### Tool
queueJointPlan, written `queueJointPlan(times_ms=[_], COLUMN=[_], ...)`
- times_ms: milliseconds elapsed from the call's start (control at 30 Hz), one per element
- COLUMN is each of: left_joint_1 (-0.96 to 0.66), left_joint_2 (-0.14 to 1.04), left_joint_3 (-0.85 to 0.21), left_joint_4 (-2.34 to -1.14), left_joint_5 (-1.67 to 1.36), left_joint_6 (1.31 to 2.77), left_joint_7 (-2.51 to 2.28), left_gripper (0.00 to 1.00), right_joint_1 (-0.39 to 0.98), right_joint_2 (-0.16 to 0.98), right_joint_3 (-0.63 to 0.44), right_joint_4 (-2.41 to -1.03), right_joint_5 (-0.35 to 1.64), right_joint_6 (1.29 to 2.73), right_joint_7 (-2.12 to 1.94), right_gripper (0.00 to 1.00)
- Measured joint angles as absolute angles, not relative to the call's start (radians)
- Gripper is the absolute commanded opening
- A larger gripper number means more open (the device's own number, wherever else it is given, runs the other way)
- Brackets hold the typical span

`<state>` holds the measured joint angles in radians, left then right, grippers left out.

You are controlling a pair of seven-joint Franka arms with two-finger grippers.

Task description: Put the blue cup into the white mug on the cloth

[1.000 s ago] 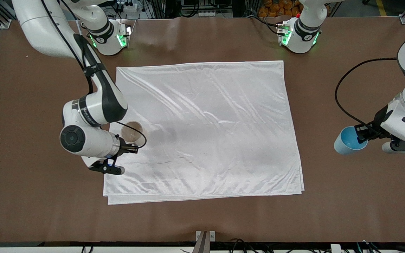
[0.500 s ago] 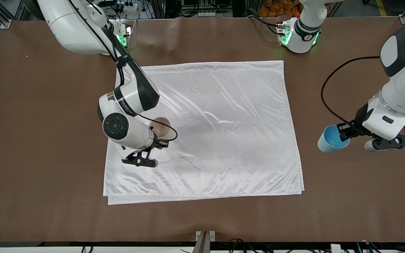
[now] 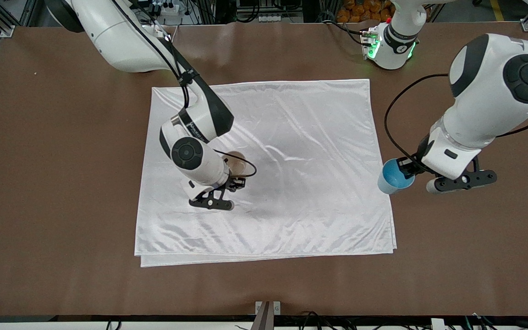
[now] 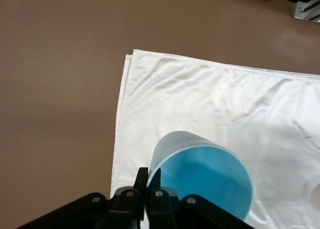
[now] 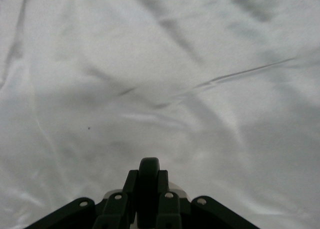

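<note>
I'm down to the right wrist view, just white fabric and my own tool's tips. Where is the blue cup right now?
Observer: The blue cup is clamped by its rim in the left tool, over the edge of the cloth toward the left arm's end of the table.
Operator: And is the mug actually in my tool?
Observer: Yes. The right tool is shut on the white mug, gripping its black handle. The mug's open mouth faces up, over the part of the cloth toward the right arm's end.
</note>
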<state>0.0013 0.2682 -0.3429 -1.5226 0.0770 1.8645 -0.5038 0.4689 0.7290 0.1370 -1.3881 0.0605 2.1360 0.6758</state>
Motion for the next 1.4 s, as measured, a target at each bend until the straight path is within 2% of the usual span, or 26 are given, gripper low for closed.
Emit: queueJointPlan(times_ms=[533, 567, 667, 700, 733, 1400], left_joint_1=[-0.058, -0.059, -0.062, -0.064, -0.067, -0.216], left_joint_2=[0.308, 0.309, 0.31, 0.31, 0.31, 0.316], left_joint_3=[-0.343, -0.343, -0.343, -0.343, -0.343, -0.346], left_joint_4=[-1.506, -1.506, -1.504, -1.503, -1.502, -1.477], left_joint_5=[0.077, 0.077, 0.077, 0.077, 0.077, 0.077], left_joint_6=[1.901, 1.902, 1.903, 1.903, 1.903, 1.905], left_joint_7=[-0.595, -0.6, -0.62, -0.628, -0.635, -0.881], left_gripper=[0.0, 0.0, 0.0, 0.0, 0.0, 0.0], right_joint_1=[0.548, 0.549, 0.552, 0.553, 0.553, 0.512], right_joint_2=[0.793, 0.799, 0.813, 0.815, 0.817, 0.816], right_joint_3=[0.133, 0.133, 0.133, 0.133, 0.133, 0.11], right_joint_4=[-1.386, -1.386, -1.384, -1.381, -1.381, -1.351], right_joint_5=[0.052, 0.048, 0.04, 0.039, 0.039, -0.047], right_joint_6=[2.202, 2.208, 2.222, 2.222, 2.222, 2.21], right_joint_7=[0.767, 0.772, 0.782, 0.783, 0.784, 0.8], right_gripper=[0.0, 0.06, 0.62, 0.9, 1.0, 1.0])
